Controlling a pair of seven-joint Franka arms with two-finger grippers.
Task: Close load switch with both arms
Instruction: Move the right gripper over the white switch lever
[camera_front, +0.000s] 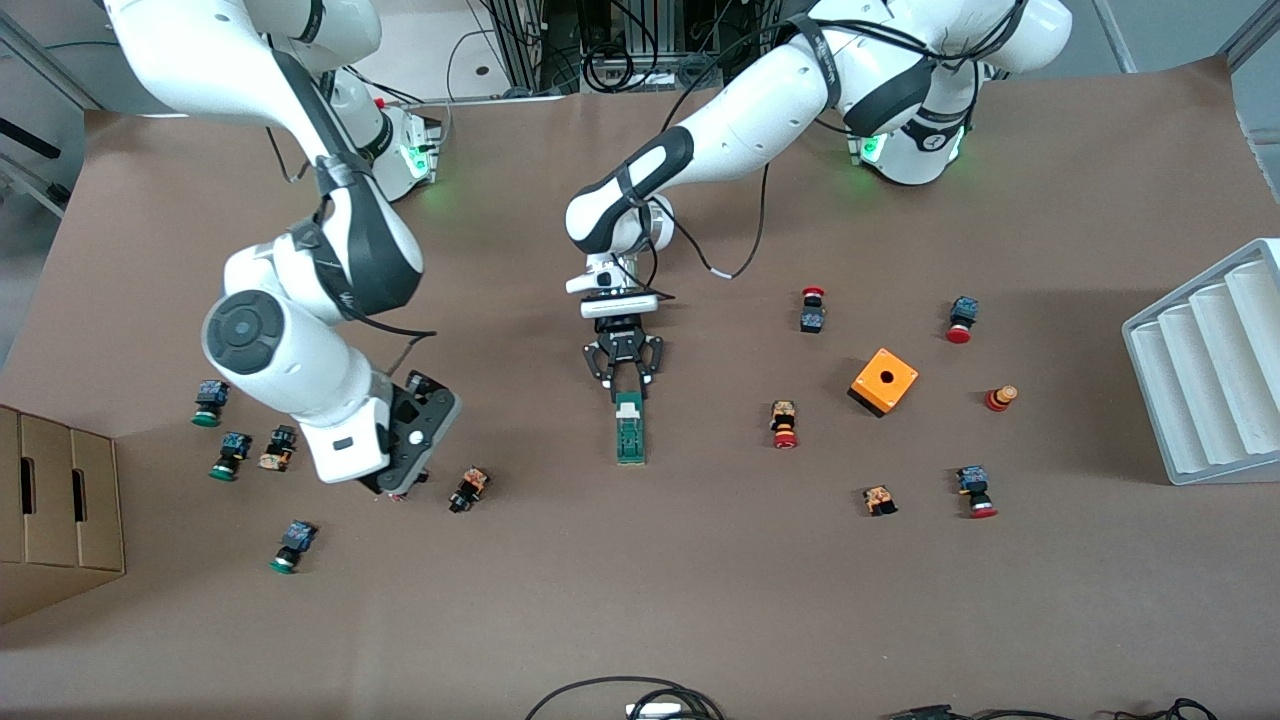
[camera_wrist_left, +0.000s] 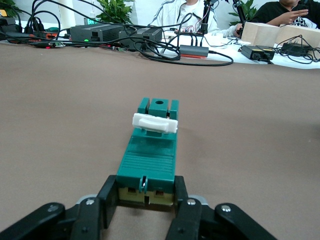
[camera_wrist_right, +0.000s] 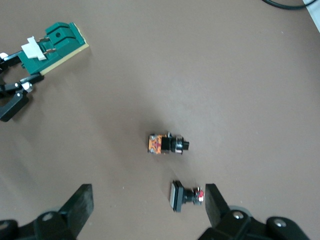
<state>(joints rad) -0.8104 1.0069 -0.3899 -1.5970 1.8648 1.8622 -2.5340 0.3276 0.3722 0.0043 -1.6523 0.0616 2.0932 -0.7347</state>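
Front view shows the right gripper (camera_front: 405, 470) high over the table (camera_front: 700, 600) at the right arm's end, with its fingers wide apart and nothing between them. A small black push-button (camera_front: 468, 489) lies just beside it. In the right wrist view two little buttons lie under the open fingers (camera_wrist_right: 80, 205), and the load switch (camera_wrist_right: 52, 45) sits well apart from them.

Going across to the middle, the load switch (camera_front: 630, 428) lies flat on the table. It is a narrow green block. Its long side points from the robots toward the front camera. The left gripper (camera_front: 626, 385) holds the end of the block that is farther from the front camera. Its fingers (camera_wrist_left: 107, 197) are clamped on both sides of that end, as the left wrist view shows. The white tab (camera_wrist_left: 154, 123) sits on top of the load switch (camera_wrist_left: 150, 155), near the end held by the fingers.

So the left arm is the one at the switch, and it pins the block down. I think the right arm must come over to the middle next and push the white tab, because the right gripper is not near it yet.

Farther along lie more red push-buttons (camera_front: 784, 424) and an orange cube (camera_front: 884, 381).
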